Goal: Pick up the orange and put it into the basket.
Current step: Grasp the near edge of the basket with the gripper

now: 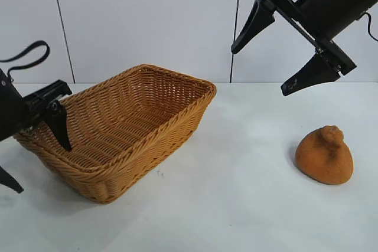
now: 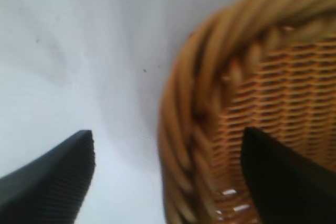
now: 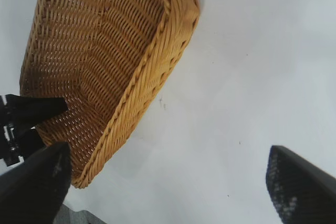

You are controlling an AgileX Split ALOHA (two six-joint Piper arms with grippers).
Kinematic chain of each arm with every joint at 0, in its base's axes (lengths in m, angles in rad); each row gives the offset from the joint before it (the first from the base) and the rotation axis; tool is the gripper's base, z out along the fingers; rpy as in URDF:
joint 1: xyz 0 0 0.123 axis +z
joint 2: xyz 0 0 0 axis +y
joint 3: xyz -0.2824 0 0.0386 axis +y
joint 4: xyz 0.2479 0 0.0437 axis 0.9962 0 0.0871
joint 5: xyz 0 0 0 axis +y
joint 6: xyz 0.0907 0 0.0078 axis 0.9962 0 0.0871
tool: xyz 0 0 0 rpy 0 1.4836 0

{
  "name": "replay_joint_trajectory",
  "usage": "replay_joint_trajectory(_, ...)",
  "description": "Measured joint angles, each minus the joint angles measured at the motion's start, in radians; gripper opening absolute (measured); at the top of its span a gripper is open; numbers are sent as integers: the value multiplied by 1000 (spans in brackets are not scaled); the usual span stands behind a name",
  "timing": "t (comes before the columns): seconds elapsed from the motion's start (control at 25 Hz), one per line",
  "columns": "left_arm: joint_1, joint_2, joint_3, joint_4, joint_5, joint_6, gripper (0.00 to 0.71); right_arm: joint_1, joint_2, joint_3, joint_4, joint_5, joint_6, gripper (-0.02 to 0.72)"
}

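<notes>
The orange, a matte orange-brown lump with a knob on top, sits on the white table at the right. The wicker basket stands at the left centre, empty; it also shows in the left wrist view and in the right wrist view. My right gripper is open wide, high in the air above the table, up and to the left of the orange. My left gripper is open, its jaws straddling the basket's left rim: one finger inside, the other outside.
A white panelled wall stands behind the table. Bare table surface lies between the basket and the orange.
</notes>
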Motion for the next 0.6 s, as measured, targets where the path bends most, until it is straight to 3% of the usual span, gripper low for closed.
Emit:
replay_joint_trajectory(0.16, 0, 12, 0, -3, -8, 7, 505, 0, 0, 0, 0, 0, 0, 694)
replay_joint_trajectory(0.28, 0, 12, 0, -3, -12, 7, 344, 0, 0, 0, 0, 0, 0, 694)
replay_joint_trajectory(0.4, 0, 12, -6, -16, -17, 4, 117, 0, 0, 0, 0, 0, 0, 694)
replay_joint_trajectory(0.6, 0, 12, -57, -9, 38, 6, 94, 0, 0, 0, 0, 0, 0, 694)
